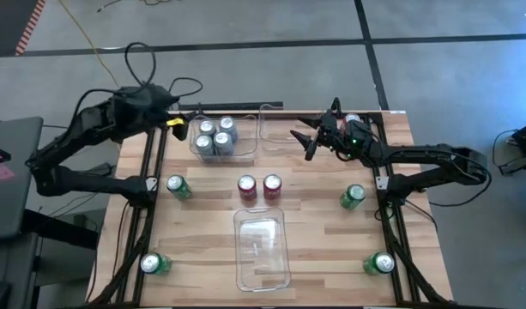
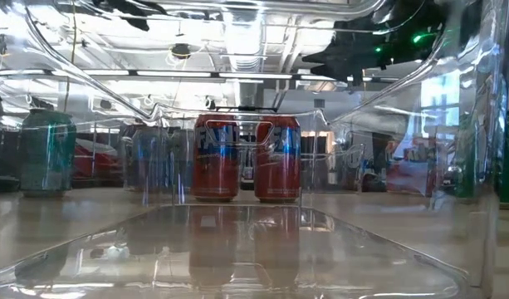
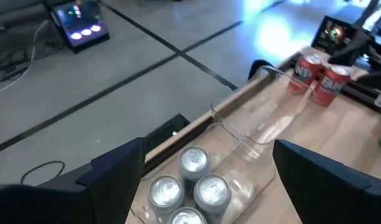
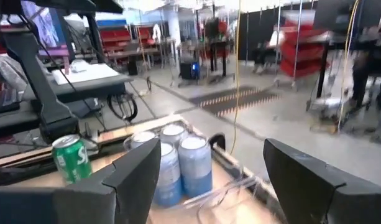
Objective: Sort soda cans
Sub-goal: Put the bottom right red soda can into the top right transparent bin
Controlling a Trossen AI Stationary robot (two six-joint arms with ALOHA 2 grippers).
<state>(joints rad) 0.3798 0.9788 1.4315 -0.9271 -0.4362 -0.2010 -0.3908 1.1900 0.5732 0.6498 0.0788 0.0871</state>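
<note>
Four silver-grey soda cans (image 1: 215,136) stand upright in a clear bin (image 1: 245,153) at the table's far left. Two red cans (image 1: 259,185) stand side by side at mid-table, and two more (image 3: 321,74) at the far right behind my right arm. Green cans stand upright at left (image 1: 178,186), right (image 1: 353,196), near left (image 1: 155,263) and near right (image 1: 381,263). My left gripper (image 3: 206,152) hangs open, high above the silver cans' bin at the far left edge. My right gripper (image 1: 302,144) is open and level, pointing left over the far middle bin (image 1: 275,116).
A third clear bin (image 1: 261,249) lies at the near middle; the low view looks through its walls at the two red cans (image 2: 246,158). Black frame rails run along both table sides. Bare wood shows between the cans.
</note>
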